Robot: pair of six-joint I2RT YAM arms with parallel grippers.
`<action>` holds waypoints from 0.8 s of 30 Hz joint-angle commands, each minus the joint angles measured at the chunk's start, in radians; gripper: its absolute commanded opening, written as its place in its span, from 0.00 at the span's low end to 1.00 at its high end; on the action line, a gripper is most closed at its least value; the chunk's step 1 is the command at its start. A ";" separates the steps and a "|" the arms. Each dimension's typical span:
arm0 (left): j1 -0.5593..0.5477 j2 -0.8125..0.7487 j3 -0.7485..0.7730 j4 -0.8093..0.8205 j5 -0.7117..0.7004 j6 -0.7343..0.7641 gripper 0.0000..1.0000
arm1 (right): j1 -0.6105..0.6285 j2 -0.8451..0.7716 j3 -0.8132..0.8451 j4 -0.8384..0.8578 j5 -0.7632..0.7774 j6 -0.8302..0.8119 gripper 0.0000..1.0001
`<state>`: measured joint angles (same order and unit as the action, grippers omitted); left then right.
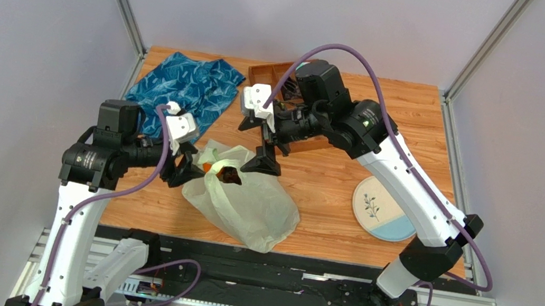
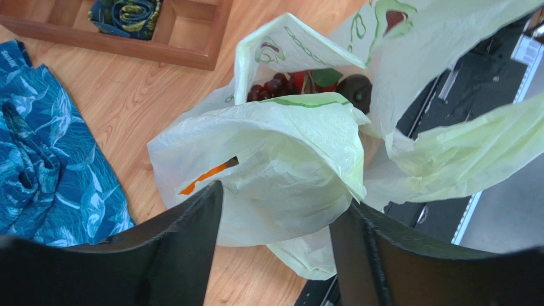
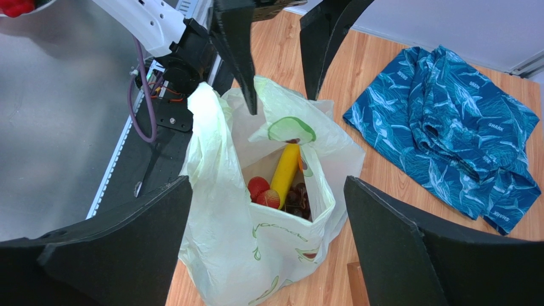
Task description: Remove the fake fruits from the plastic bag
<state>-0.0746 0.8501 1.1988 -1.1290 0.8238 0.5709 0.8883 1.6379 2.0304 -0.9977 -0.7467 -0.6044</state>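
Observation:
The plastic bag [image 1: 249,202] stands on the table with its mouth open upward. Inside it I see a yellow banana [image 3: 285,171], red fruits [image 3: 258,187] and dark grapes [image 3: 299,199]. The left wrist view shows dark red grapes [image 2: 271,86] and a dark round fruit [image 2: 355,89] in the bag mouth. My left gripper [image 1: 186,173] is open at the bag's left rim, with a fold of the bag [image 2: 281,166] between its spread jaws. My right gripper [image 1: 264,164] is open wide just above the bag mouth and holds nothing.
A blue patterned cloth [image 1: 184,89] lies at the back left. A wooden tray [image 1: 278,78] stands behind the bag, with a rolled dark item [image 2: 124,13] in one compartment. A round plate [image 1: 382,208] lies to the right. The table's near edge and black rail run just below the bag.

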 commanded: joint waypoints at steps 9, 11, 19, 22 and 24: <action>-0.004 0.116 0.123 0.185 -0.001 -0.285 0.00 | 0.011 0.016 -0.070 0.215 0.119 0.158 0.12; -0.004 0.124 0.136 0.228 -0.025 -0.302 0.00 | -0.005 0.001 -0.090 0.292 0.199 0.147 0.00; -0.004 0.210 0.350 0.373 -0.092 -0.404 0.00 | -0.164 0.181 0.347 0.294 0.337 0.129 0.00; -0.004 0.234 0.424 0.390 -0.071 -0.447 0.00 | -0.212 0.174 0.418 0.301 0.354 0.111 0.00; -0.004 0.231 0.433 0.393 -0.043 -0.485 0.00 | -0.212 0.105 0.343 0.301 0.366 0.080 0.00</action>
<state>-0.0765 1.0878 1.5627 -0.8234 0.7399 0.1814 0.6918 1.8355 2.3844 -0.7326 -0.4343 -0.4805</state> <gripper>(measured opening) 0.008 0.006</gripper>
